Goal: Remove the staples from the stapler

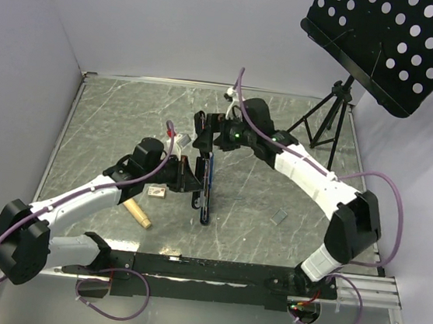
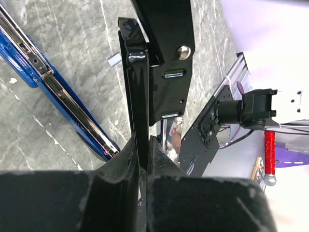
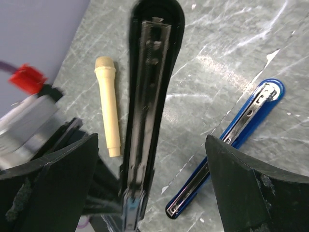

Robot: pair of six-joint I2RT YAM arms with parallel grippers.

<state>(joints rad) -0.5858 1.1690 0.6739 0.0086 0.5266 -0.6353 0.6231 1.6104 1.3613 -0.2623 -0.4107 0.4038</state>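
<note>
- Cream peg lies on the table, at 8 o'clock from the stapler.
- The stapler lies mid-table, silvery rail up.
- Left gripper, at the stapler's 9 o'clock, is clenched on a black piece.
- Right gripper, at 12 o'clock, hangs released, gripping nothing.

The right gripper has its two black fingers spread wide at the lower corners. Between them a long black stapler body reaches away, its inner channel exposed. Left of it a cream peg lies on the grey marble table. To the right the blue stapler lies flat, silvery rail up.
</note>
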